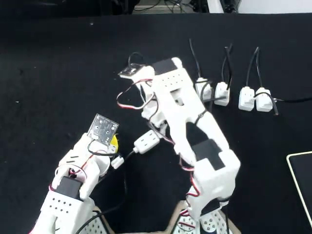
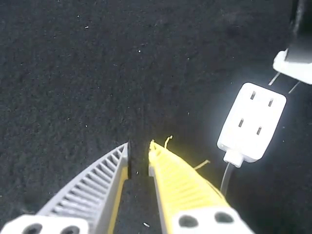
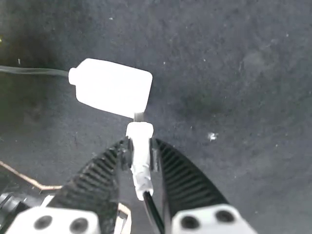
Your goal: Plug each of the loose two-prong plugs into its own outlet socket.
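My right pincer (image 3: 141, 142) grips a white plug (image 3: 140, 130), whose prongs are just short of the end of the white socket block (image 3: 113, 88). From above, my arm lies across that gap. My left wrist camera shows the block's slotted face. My left pincer (image 2: 139, 145) holds nothing, its tips slightly apart. The block lies mid-worktop (image 1: 58, 58), toward the near edge.

The table (image 1: 58, 58) is seen from a fixed camera set high above and angled down, with both arms entering from the near edge. The left wrist view is taken close to the table, looking along the left pincer (image 2: 139, 146). The right wrist view is taken likewise, along the right pincer (image 3: 140, 142). One white outlet socket (image 1: 146, 141) (image 2: 251, 122) (image 3: 113, 87) is shared by all three views.
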